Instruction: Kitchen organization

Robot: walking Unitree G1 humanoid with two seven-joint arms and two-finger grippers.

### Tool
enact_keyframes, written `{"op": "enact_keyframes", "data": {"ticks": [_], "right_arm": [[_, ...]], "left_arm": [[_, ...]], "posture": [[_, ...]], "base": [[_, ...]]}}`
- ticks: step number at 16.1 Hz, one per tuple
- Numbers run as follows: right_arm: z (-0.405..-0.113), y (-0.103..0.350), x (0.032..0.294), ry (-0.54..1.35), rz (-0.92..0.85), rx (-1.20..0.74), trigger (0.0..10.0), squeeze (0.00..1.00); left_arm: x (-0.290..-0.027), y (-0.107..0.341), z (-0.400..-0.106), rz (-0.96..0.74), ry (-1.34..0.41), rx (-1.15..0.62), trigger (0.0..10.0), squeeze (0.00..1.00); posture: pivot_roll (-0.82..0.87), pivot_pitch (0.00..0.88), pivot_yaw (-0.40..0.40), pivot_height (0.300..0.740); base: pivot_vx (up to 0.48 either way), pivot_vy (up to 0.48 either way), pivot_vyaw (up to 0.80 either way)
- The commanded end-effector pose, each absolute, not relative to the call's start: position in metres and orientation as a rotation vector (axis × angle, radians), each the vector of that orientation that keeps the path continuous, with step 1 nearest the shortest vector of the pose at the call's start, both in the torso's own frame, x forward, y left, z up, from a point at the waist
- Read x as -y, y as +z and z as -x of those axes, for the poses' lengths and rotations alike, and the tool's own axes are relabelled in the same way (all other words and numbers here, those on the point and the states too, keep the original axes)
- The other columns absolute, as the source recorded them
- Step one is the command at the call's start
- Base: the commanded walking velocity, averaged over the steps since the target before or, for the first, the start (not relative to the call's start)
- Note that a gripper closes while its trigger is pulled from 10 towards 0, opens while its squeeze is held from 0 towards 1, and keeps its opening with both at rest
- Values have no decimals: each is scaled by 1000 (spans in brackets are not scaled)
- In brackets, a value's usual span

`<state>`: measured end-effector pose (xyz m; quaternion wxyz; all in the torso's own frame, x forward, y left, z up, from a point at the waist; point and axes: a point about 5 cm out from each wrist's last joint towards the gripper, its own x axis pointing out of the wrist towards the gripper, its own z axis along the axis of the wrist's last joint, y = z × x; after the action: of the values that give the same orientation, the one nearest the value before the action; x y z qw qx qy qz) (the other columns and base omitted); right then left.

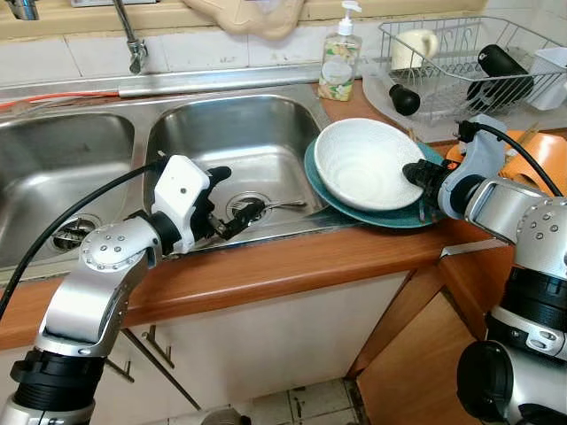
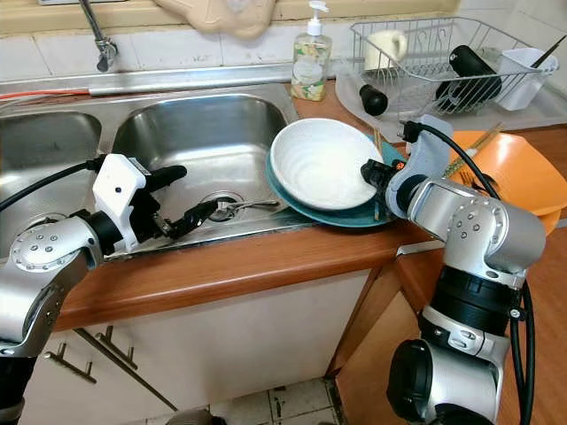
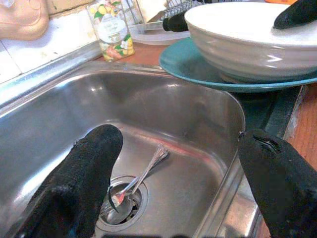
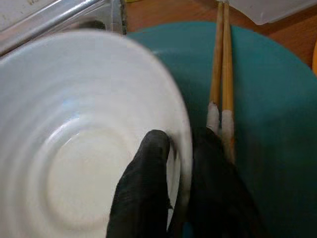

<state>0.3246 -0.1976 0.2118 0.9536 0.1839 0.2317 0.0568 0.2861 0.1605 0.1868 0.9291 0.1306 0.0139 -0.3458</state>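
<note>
A white bowl point(image 1: 363, 164) sits tilted on a teal plate point(image 1: 390, 217) that overhangs the right rim of the sink. My right gripper point(image 1: 416, 173) is shut on the bowl's right rim, one finger point(image 4: 146, 183) inside the bowl and the other outside. Two wooden chopsticks point(image 4: 221, 74) lie on the plate beside that rim. My left gripper point(image 1: 235, 195) hangs open over the front of the right sink basin point(image 1: 230, 133), holding nothing. A metal fork point(image 3: 141, 178) lies on the basin floor with its tines at the drain, below and ahead of the left fingers.
A soap bottle point(image 1: 338, 62) stands behind the plate. A wire dish rack point(image 1: 469, 62) with a cup and dark bottles is at the back right. An orange bowl point(image 2: 514, 168) sits right of the plate. The tap point(image 1: 133, 44) and a second basin point(image 1: 53, 168) are to the left.
</note>
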Motion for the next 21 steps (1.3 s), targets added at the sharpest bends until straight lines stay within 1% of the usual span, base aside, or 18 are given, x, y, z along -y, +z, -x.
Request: {"op": "enact_keyframes", "data": {"ticks": [1,7,13,16,17,18,19,20,21], "right_arm": [[-326,216,196,116,-382,-467,0,0],[-327,218,199,95,-383,-443,0,0],[-330,233,200,130,-467,-321,0,0],[-328,252,197,206,-483,-154,0,0],[-327,257,196,225,-460,-100,0,0],[-325,264,194,240,-392,-30,0,0],[-325,266,193,245,-373,-12,0,0],[-323,274,189,265,-330,61,0,0],[-321,281,181,302,-263,124,0,0]], "left_arm": [[-159,190,-286,-291,-707,-15,10000,0],[-159,191,-288,-293,-691,-3,10000,0],[-158,198,-292,-263,-669,31,10000,0],[-156,203,-295,-190,-656,54,10000,0],[-156,205,-296,-158,-649,59,10000,0],[-155,208,-297,-99,-641,65,10000,0],[-155,208,-298,-83,-639,67,10000,0],[-154,210,-299,-26,-638,71,10000,0],[-153,212,-299,8,-642,82,10000,831]], "posture": [[-10,0,-2,740],[-12,0,-1,740],[-16,0,6,740],[-23,0,13,740],[-23,0,13,740],[-25,0,16,740],[-25,0,16,740],[-24,0,17,740],[-25,0,18,740]], "base": [[0,0,0],[0,0,0],[0,0,0],[0,0,0],[0,0,0],[0,0,0],[0,0,0],[0,0,0],[0,0,0]]}}
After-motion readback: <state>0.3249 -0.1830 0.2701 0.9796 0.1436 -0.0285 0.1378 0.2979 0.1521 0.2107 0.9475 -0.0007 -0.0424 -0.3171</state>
